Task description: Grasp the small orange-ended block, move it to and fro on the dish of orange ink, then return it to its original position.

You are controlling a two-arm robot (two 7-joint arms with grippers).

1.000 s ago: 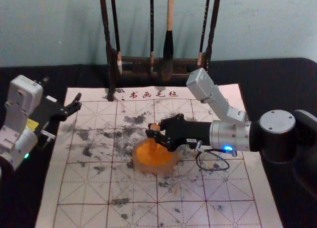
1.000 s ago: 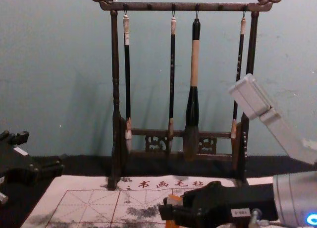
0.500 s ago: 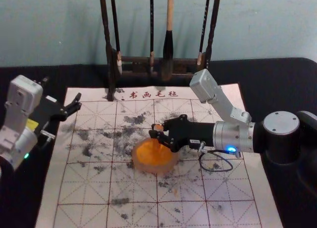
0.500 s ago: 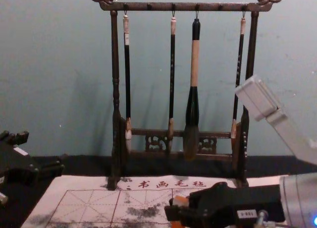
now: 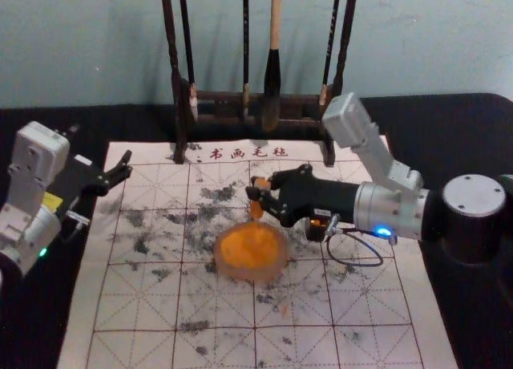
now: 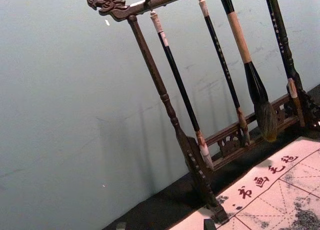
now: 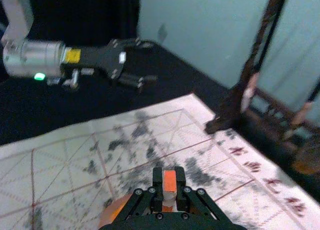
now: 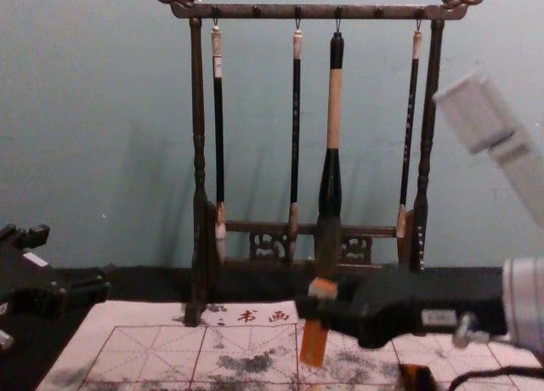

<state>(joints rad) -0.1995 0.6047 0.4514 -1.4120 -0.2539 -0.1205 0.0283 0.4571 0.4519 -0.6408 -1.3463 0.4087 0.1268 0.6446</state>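
Right black gripper, closed snugly around the small orange-ended block, should likely carry it back steadily, clear of the round orange-ink dish, left gripper at far left.

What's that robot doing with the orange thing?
The robot's right gripper is holding a small block, orange at its lower end. It holds the block up out of the ink, near the far edge of the dish. The dish of orange ink sits on the mat. The left gripper is off to the side, open and holding nothing. Behind them, brushes hang on a rack. The block isn't back in its place yet.
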